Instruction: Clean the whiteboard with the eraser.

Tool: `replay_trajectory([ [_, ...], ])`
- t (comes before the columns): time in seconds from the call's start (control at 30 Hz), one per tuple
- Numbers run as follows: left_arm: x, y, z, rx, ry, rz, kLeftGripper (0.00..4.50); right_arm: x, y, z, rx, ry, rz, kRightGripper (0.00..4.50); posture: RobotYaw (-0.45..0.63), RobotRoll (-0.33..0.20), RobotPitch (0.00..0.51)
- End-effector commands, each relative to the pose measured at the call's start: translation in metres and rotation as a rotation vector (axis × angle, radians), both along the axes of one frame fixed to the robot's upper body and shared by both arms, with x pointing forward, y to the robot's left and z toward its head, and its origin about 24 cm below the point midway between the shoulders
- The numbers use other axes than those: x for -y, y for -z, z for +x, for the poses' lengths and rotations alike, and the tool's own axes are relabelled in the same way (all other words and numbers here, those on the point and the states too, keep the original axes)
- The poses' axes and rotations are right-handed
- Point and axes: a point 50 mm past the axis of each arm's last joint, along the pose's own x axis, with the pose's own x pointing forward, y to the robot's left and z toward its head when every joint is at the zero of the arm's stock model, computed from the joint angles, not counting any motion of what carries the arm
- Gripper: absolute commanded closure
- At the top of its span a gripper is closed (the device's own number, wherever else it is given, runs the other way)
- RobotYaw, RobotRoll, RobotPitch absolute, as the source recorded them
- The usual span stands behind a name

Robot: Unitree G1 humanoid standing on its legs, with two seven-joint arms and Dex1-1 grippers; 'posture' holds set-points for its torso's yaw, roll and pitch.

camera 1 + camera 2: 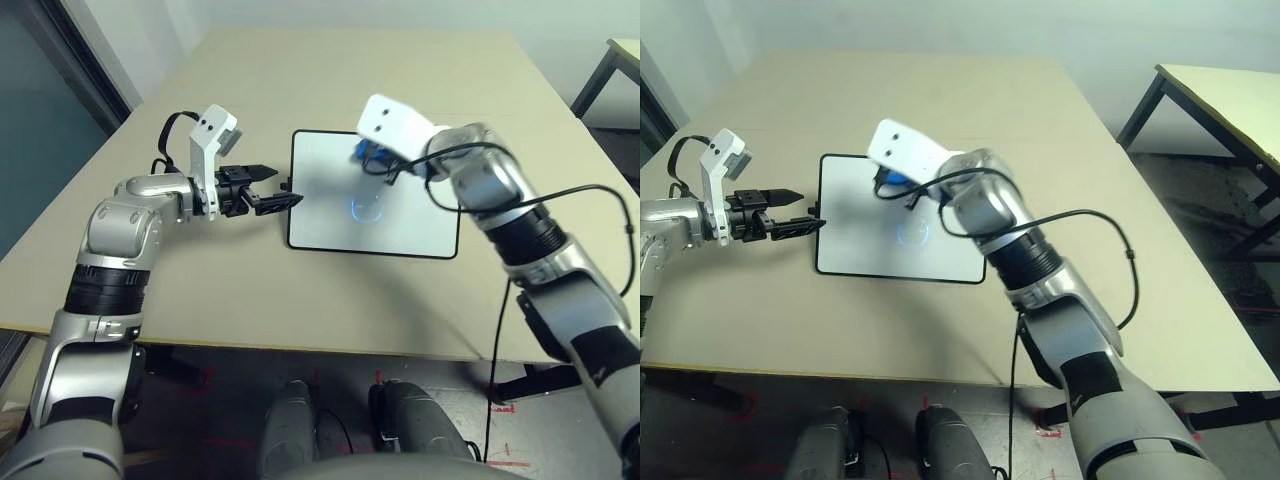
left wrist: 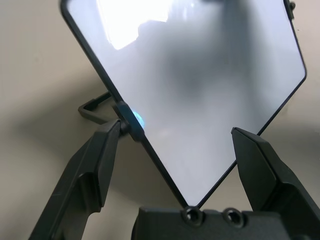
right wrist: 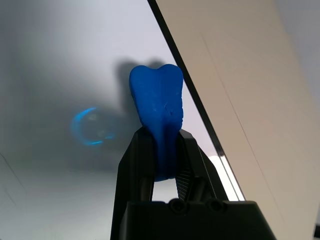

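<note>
Over the whiteboard's point(image 1: 330, 220) far part, near its frame, the blue eraser point(image 3: 157, 100) is pinched between the closed fingers of the right hand point(image 3: 161, 135). It looks light and slightly soft, best gripped across its narrow waist. The thin board, lying on the tabletop point(image 1: 230, 290), may slide; the left hand point(image 1: 288, 185) stands wide open at its short side, holding nothing. No containers.

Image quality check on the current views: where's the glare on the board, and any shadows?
Left wrist view: bright white glare at one edge of the flat white black-framed whiteboard, dark soft shadow across its middle. Right wrist view: shadow on the board beside the blue oblong eraser, white glare near the frame by the hand. Left eye view: soft arm shadow on the beige table.
</note>
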Motion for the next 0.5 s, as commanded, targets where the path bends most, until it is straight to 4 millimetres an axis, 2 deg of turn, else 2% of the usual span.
replay_trajectory([
  [0.03,0.003,-0.001,0.002,0.002,0.019,0.004,0.00,0.010,0.024,-0.009,-0.083,0.035,-0.012,3.93,-0.13,0.000,0.096],
  [0.17,0.004,-0.001,0.003,0.001,0.025,0.005,0.00,0.004,0.042,-0.029,-0.142,0.000,-0.013,3.93,-0.14,0.000,0.097],
  [0.3,0.005,-0.001,0.004,0.000,0.031,0.006,0.00,-0.014,0.061,-0.055,-0.218,-0.069,-0.001,3.93,-0.14,0.000,0.097],
  [0.4,0.005,-0.002,0.004,0.002,0.032,0.006,0.00,-0.019,0.070,-0.066,-0.256,-0.095,-0.007,3.93,-0.14,0.000,0.097],
  [0.5,0.005,-0.003,0.005,0.007,0.031,0.006,0.00,-0.019,0.078,-0.068,-0.279,-0.094,-0.021,3.93,-0.13,0.000,0.094],
])
